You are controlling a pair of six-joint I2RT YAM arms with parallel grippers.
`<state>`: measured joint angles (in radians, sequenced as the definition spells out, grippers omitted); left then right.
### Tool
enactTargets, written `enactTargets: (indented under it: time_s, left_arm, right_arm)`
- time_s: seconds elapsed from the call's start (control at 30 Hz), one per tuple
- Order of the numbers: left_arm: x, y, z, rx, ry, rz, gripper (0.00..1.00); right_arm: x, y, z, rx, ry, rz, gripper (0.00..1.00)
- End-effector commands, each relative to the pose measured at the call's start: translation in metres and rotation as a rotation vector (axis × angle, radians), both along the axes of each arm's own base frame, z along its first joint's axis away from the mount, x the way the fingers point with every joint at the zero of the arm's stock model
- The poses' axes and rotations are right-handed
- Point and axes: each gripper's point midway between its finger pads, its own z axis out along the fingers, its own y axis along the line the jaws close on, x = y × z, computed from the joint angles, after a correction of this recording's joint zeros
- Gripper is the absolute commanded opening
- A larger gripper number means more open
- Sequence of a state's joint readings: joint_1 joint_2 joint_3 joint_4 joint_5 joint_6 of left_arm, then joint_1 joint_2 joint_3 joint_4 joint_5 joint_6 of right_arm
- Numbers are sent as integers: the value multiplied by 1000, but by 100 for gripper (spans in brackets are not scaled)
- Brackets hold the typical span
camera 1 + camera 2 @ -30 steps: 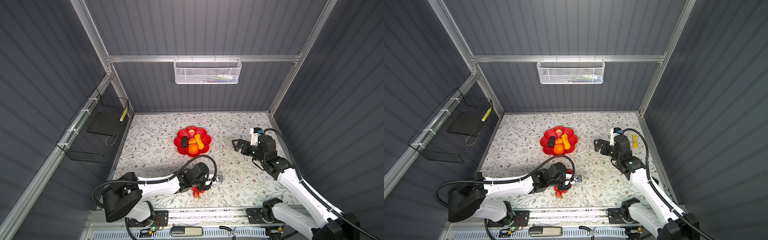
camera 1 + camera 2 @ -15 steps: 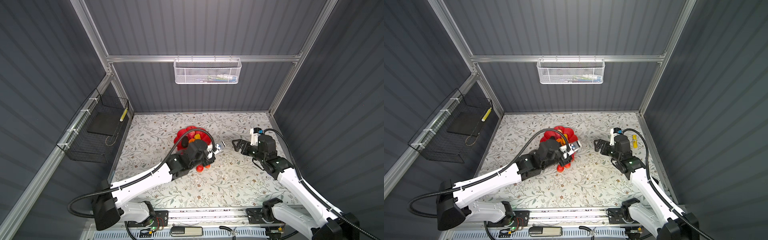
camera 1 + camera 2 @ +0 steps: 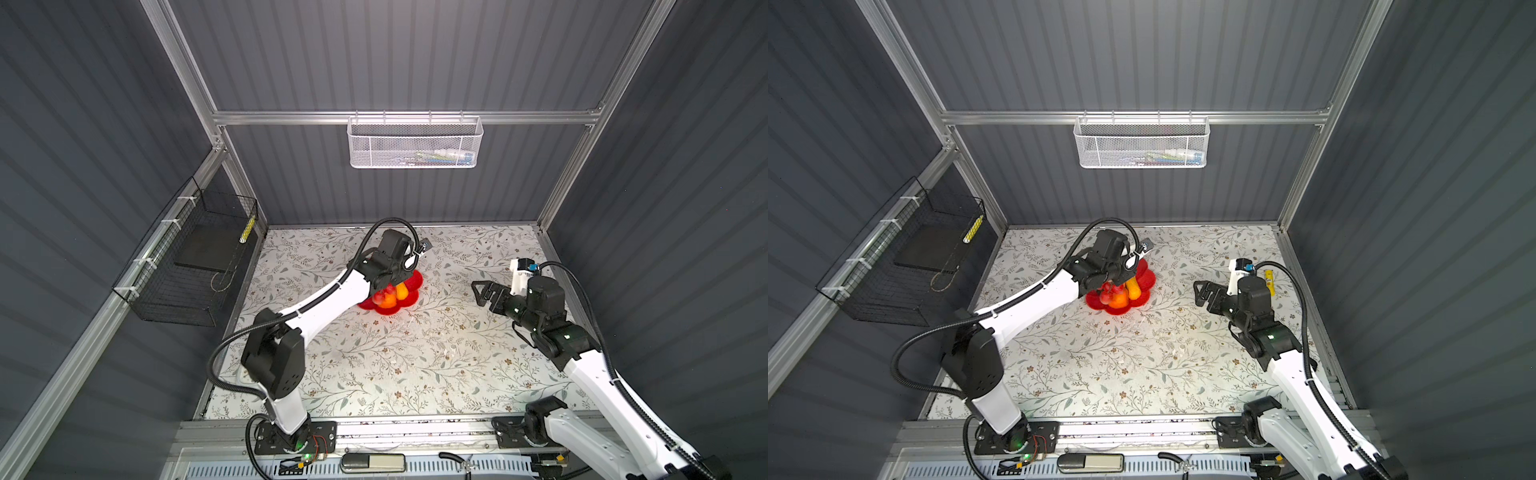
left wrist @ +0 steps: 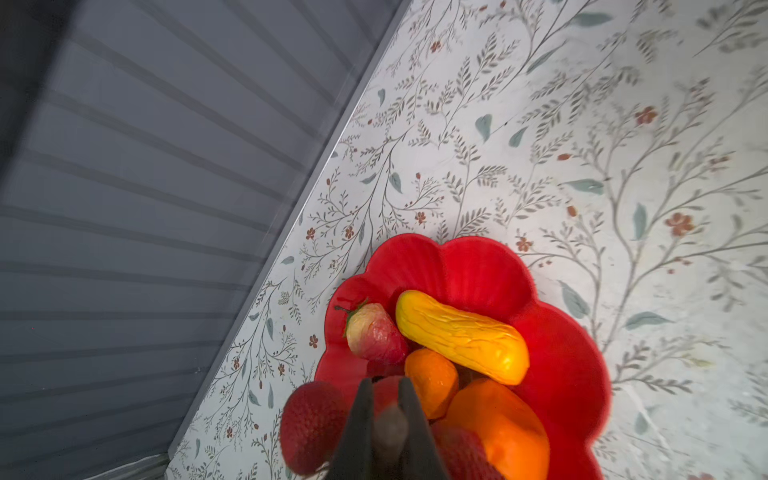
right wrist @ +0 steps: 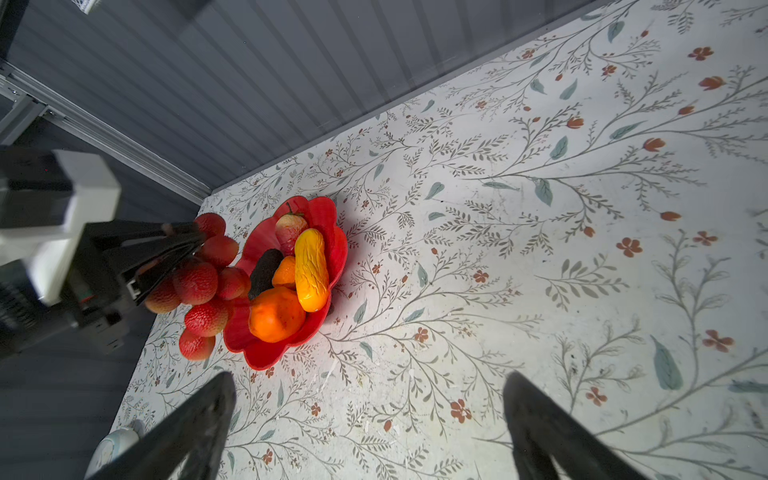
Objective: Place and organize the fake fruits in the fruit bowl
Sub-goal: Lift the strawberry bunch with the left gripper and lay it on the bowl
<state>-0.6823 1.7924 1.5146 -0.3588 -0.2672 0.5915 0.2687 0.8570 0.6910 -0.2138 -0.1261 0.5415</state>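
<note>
The red scalloped fruit bowl (image 5: 332,224) (image 3: 413,286) (image 3: 1144,286) (image 4: 478,266) holds a yellow oblong fruit (image 5: 311,270) (image 4: 461,336), a big orange (image 5: 276,313), a small orange (image 5: 284,270), a dark avocado (image 5: 264,270) and a red-yellow pointed fruit (image 5: 291,228) (image 4: 374,332). My left gripper (image 4: 383,386) is shut on the brown stem of the red lychee bunch (image 5: 199,282) (image 4: 311,424), which hangs in the air at the bowl's rim on the left arm's side. To the right of the bowl my right gripper (image 5: 369,380) (image 3: 478,293) stands open and empty.
A white mesh basket (image 3: 415,143) hangs on the back wall. A black wire basket (image 3: 187,266) hangs on the left wall. A small yellow tube (image 3: 1270,282) lies by the table's right edge, behind the right arm.
My left arm has carried the lychee bunch from near the table's front edge up to the bowl. The right arm has moved slightly.
</note>
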Motion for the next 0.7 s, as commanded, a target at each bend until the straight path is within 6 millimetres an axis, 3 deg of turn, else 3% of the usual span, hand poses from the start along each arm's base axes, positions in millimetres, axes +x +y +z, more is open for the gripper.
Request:
enactTargets:
  time_s: [0.0, 0.13, 0.3, 0.4, 0.47, 0.5, 0.67]
  left_arm:
    - [24, 5, -5, 67, -31, 3, 0]
    - [40, 0, -32, 82, 20, 7, 0]
    - [43, -11, -56, 37, 83, 19, 35]
    - [43, -15, -63, -1, 105, 39, 50]
    - [42, -17, -67, -21, 116, 44, 94]
    - [42, -18, -67, -37, 123, 49, 100]
    - [39, -27, -46, -143, 108, 44, 100]
  right_arm:
    - [-7, -4, -12, -10, 36, -3, 99]
    - [-7, -4, -16, -1, 45, -2, 99]
    - [-5, -5, -17, 2, 45, -4, 99]
    - [-4, -5, -17, 4, 46, -4, 99]
    - [-2, -5, -17, 5, 48, -3, 99]
    - [-1, -5, -17, 4, 48, -1, 99]
    - [4, -7, -12, -6, 39, -6, 99]
